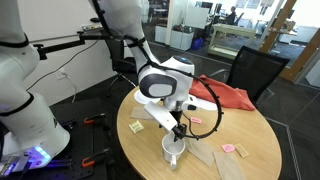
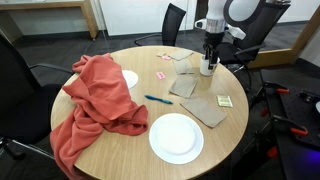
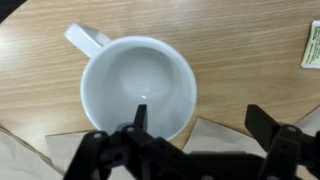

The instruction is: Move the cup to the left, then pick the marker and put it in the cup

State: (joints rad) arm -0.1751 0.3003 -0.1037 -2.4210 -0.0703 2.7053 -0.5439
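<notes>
Seen from the wrist, the end effector (image 3: 200,128) is poised low over the cup (image 3: 138,88) with its jaws apart. One finger (image 3: 140,118) is seen inside the mouth and the other (image 3: 262,122) outside, so the near wall is straddled but nothing is clamped yet. The cup is standing upright on the desk (image 3: 240,30), empty, with its handle (image 3: 88,40) pointing away from the fingers.

The first step, the shift to the left, is judged to be just at the grasp. It is best done by lowering a little more so that a good depth of wall is taken, then closing squarely across the wall. The cup should be raised only slightly, or slid, and kept level. The brown sheets (image 2: 210,108) lying just beside its base should be watched, since an edge could be caught by a dragged cup. A yellow card (image 3: 312,45) is also noted near by.

Farther along the desk, in an exterior view, the marker (image 2: 157,99) is lying flat, well apart from the cup, between the brown sheets and the red cloth (image 2: 95,100). A spot that leaves the marker an open approach from above should be chosen for the cup. A white plate (image 2: 175,137) is seen beyond the marker, not involved.
</notes>
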